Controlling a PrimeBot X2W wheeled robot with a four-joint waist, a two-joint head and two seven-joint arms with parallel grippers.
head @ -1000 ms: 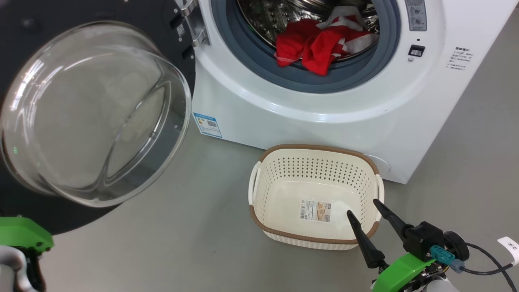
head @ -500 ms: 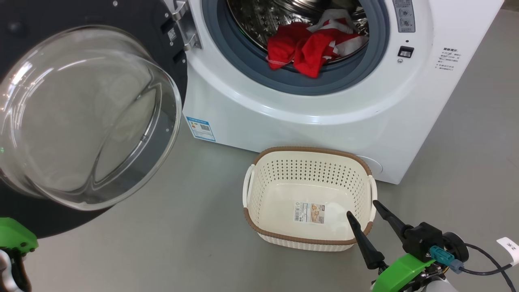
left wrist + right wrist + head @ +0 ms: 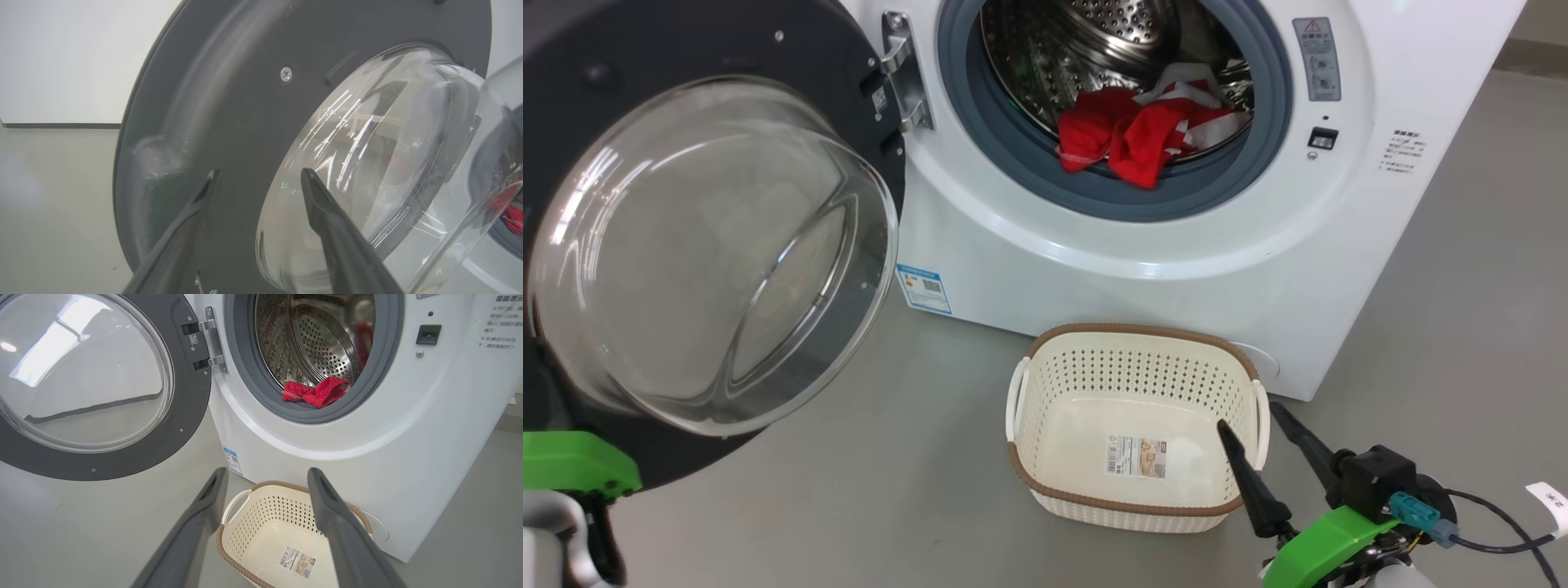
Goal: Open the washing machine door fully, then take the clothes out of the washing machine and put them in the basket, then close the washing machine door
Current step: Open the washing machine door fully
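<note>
Tilting up since a second ago, the head camera is showing more drum; the left gripper is moving and opening. Now the left gripper (image 3: 258, 173) is facing the washing machine door (image 3: 809, 49), fingers apart, gripping nothing. Over the basket (image 3: 1127, 331), at its near right corner, the right gripper (image 3: 1248, 416) is hovering, fingers spread. The clothes (image 3: 1131, 139) are lying across the drum lip of the washing machine (image 3: 1094, 269), up ahead, and the right arm is looking nearer.

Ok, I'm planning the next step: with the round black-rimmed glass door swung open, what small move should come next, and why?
Probably raise the open right gripper from near the cream perforated plastic basket toward the red fabric clothes at the front of the steel drum: the black-rimmed door stands wide open, the basket is empty, and that gripper holds nothing.
</note>
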